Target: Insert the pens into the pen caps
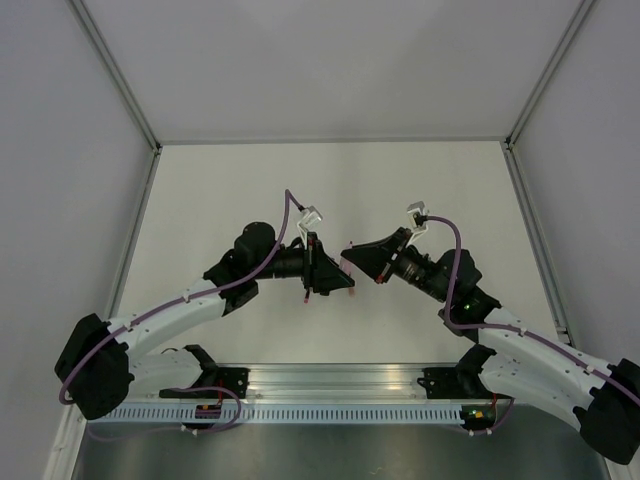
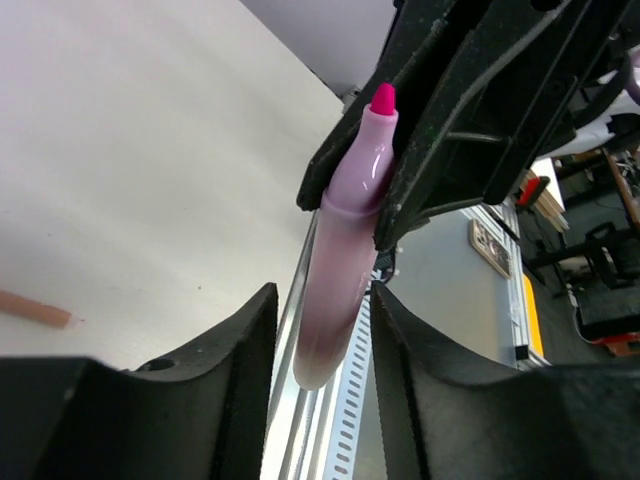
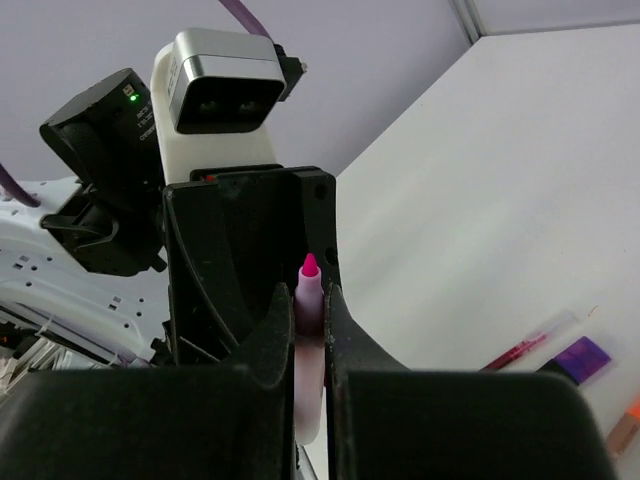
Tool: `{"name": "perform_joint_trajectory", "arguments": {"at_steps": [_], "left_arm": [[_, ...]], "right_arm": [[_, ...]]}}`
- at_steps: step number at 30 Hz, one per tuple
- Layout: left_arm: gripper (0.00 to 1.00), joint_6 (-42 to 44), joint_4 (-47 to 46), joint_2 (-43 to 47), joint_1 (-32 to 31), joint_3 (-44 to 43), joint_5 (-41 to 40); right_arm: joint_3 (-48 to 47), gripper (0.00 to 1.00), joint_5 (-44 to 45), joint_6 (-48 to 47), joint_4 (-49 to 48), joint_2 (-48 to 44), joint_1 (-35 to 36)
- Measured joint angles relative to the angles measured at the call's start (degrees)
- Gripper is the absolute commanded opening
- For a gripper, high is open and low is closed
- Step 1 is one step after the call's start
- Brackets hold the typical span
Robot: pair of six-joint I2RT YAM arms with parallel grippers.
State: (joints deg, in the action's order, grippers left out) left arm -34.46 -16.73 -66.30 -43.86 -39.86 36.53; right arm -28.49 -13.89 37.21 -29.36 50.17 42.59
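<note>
My right gripper [image 3: 307,292] is shut on a pale pink pen [image 3: 309,278] just below its bare magenta tip, which sticks out past the fingertips. In the left wrist view the same pen [image 2: 345,250] hangs from the right gripper's black fingers [image 2: 450,130]. Its rear end lies between the jaws of my left gripper [image 2: 322,300], which stand open with a gap on each side. The two grippers meet above the table's middle [image 1: 322,268] [image 1: 368,258]. A thin red pen [image 3: 518,351], a purple piece [image 3: 582,355] and an orange piece [image 3: 626,424] lie on the table. No pink cap shows.
A small salmon-orange piece [image 2: 35,308] lies on the white table at the left. The slotted metal rail [image 1: 330,395] with the arm bases runs along the near edge. Grey walls enclose the table on three sides.
</note>
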Motion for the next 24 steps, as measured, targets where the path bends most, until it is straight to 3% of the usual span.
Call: {"name": "perform_joint_trajectory", "arguments": {"at_steps": [3,4,7,8,10,12,15,20,24], "left_arm": [[0.24,-1.8,-2.3,0.0,0.0,0.9,2.6],[0.14,-2.1,-2.7,0.0,0.0,0.9,3.2],[0.02,-3.2,-5.2,0.1,0.0,1.3,5.7],[0.02,-3.6,-6.0,0.2,0.1,1.4,6.1],[0.02,-4.4,-7.5,0.5,0.1,1.8,7.0],[0.02,-5.2,-8.4,0.7,0.1,2.1,7.2],[0.02,-5.2,-8.8,1.2,0.1,2.3,6.9],[0.02,-3.4,-4.3,3.1,0.1,2.3,3.2],[0.02,-0.3,2.8,5.6,0.4,1.4,-4.5]], "right_arm": [[0.8,0.0,-0.9,0.0,-1.2,-0.5,0.0],[0.9,0.0,-1.2,0.2,-1.6,-0.4,0.0],[0.9,0.05,-2.5,0.8,-3.2,-0.3,0.0],[0.9,0.09,-2.9,0.8,-3.9,-0.3,0.0],[0.9,0.33,-3.6,1.2,-4.9,-0.3,-0.1],[0.9,0.47,-3.9,0.9,-5.0,-0.3,0.0],[0.9,0.61,-3.1,0.1,-3.1,-0.3,0.0],[0.7,0.64,-0.3,-1.2,1.8,-1.9,0.0],[0.5,0.64,3.7,-2.0,6.2,-5.1,0.0]]}}
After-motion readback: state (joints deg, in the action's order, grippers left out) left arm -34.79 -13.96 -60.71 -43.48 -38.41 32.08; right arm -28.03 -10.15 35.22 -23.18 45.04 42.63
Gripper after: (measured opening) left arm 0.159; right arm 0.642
